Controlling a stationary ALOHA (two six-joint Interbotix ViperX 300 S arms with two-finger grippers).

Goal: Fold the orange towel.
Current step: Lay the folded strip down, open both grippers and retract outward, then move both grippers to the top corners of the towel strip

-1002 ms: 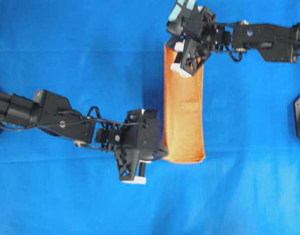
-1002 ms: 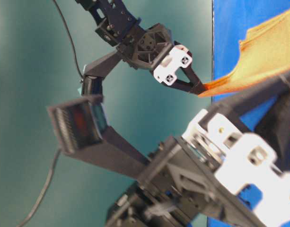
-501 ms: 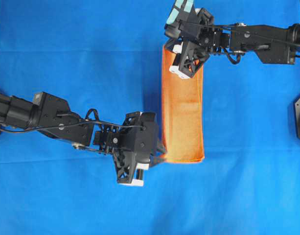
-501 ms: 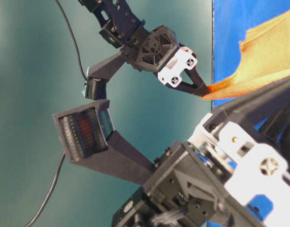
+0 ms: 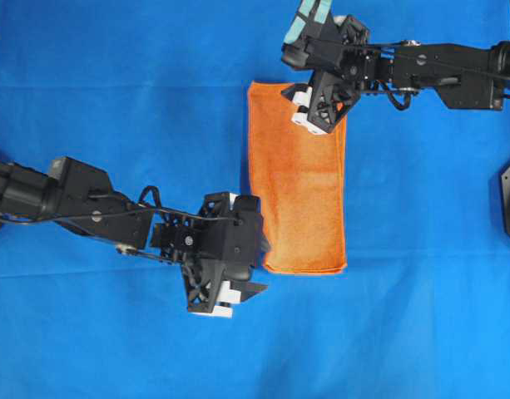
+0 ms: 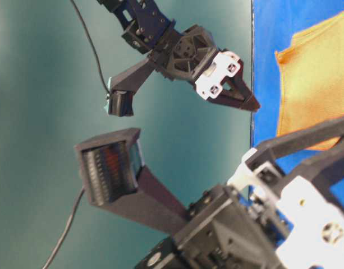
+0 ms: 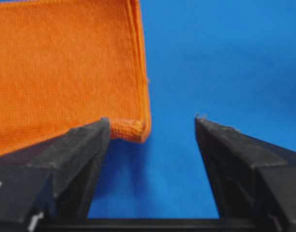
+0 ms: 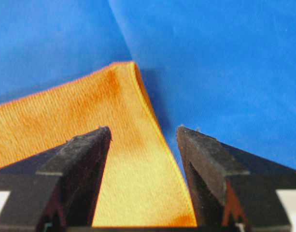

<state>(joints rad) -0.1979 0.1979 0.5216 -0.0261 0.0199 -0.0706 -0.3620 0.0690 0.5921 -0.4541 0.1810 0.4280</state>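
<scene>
The left gripper (image 5: 238,295) stands released, its two black fingers (image 7: 75,159) spread wide with nothing between them, just off the near left corner of the orange towel (image 5: 298,179); the right gripper (image 5: 314,116) is likewise parted and empty, poised over the far end of the cloth with its fingertips (image 8: 87,154) straddling the hem. Judging by that, each pincer has let go of a corner so that the fold can settle by its own weight, and the grippers sit at opposite ends because that is where the carried edge came down. The towel lies flat on the large blue cloth (image 5: 113,100) near the middle of the workspace, a long upright rectangle in the overhead view. Its edge in the left wrist view shows stacked layers with a thin stitched hem, so it appears doubled over. The weave is fine, slightly nubbly microfibre; the blue cloth beneath looks smooth, with one soft crease.
</scene>
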